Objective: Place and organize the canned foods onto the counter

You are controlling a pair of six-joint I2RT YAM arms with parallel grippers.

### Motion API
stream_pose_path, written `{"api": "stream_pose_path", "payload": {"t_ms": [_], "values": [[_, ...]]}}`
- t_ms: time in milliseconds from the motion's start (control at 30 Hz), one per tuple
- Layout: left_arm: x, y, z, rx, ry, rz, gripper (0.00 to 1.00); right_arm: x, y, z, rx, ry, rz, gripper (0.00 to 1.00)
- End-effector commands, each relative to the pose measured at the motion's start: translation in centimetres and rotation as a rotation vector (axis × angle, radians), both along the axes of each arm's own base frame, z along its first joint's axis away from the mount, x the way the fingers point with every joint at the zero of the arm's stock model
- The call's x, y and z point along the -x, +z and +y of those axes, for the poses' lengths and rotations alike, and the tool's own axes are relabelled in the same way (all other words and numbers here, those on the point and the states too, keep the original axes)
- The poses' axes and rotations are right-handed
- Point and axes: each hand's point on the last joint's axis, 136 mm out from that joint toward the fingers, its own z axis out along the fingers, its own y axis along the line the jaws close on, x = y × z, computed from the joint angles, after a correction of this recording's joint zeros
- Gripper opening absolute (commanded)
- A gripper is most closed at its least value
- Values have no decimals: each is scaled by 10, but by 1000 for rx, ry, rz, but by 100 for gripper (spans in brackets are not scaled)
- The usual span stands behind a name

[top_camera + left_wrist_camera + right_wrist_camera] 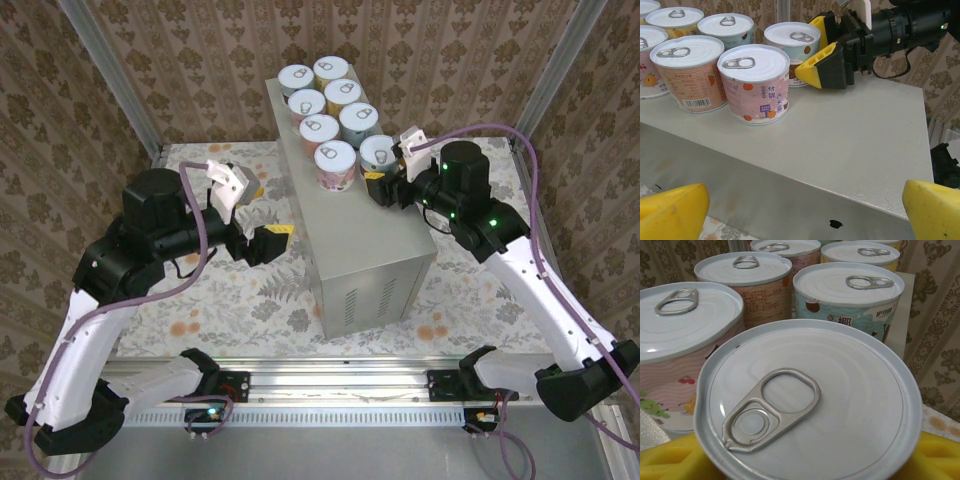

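Now you're opening your right gripper (pixel 807 47) around the near right can (pixel 810 405) atop the counter (pixel 365 240). You should be squaring it beside the pink can (pixel 754 82), while your left gripper (pixel 802 212) is gaping wide, empty.

Floral-print cloth (pixel 250 300) covers the floor, cream with grey leaves and orange blooms. Brown damask wallpaper (pixel 200 50) lines the back and both side walls. Silver aluminium rail (pixel 340 385) runs along the near edge. Metal frame post (pixel 110 75) slants at left.
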Motion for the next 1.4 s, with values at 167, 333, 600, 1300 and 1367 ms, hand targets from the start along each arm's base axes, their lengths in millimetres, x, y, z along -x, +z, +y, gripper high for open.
{"api": "stream_pose_path", "payload": {"t_ms": [167,333,600,1300,1367], "values": [[3,5,2,33,-3,2,100,-7,11,2,-31,8,-23,72],[2,6,2,37,-2,3,100,-7,10,5,-33,23,-20,72],[0,5,-1,38,-5,8,100,-7,10,6,-28,35,-23,72],[1,9,2,47,-3,5,100,-12,7,11,-27,46,-9,74],[1,8,2,46,-2,6,100,-12,8,12,-27,50,-11,75]]}}
